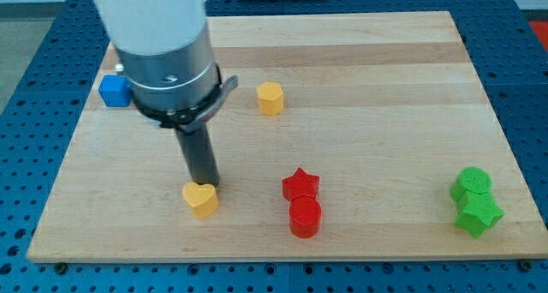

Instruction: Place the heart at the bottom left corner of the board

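The yellow heart (201, 200) lies near the board's bottom edge, left of centre. My tip (205, 185) stands right at the heart's upper edge, touching or nearly touching it. The rod rises from there to the arm's large grey and white body at the view's top left. The board's bottom left corner (43, 250) lies well to the left of the heart.
A yellow hexagon (270, 98) sits above centre. A red star (300, 185) and a red cylinder (305, 217) sit together right of the heart. A green cylinder (472, 183) and green star (479, 214) sit at the bottom right. A blue cube (113, 91) sits at the left edge, partly hidden by the arm.
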Robot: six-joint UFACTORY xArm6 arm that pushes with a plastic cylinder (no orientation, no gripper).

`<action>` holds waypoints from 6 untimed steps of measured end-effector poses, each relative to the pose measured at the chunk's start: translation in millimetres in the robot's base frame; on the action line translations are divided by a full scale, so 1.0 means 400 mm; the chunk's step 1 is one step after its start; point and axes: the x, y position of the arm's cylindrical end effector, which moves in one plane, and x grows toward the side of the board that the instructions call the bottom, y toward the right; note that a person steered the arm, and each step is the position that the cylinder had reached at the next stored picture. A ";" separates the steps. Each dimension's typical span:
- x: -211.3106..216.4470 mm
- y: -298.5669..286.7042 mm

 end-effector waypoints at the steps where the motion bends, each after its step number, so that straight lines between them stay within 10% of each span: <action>1: 0.000 -0.002; 6: 0.056 0.071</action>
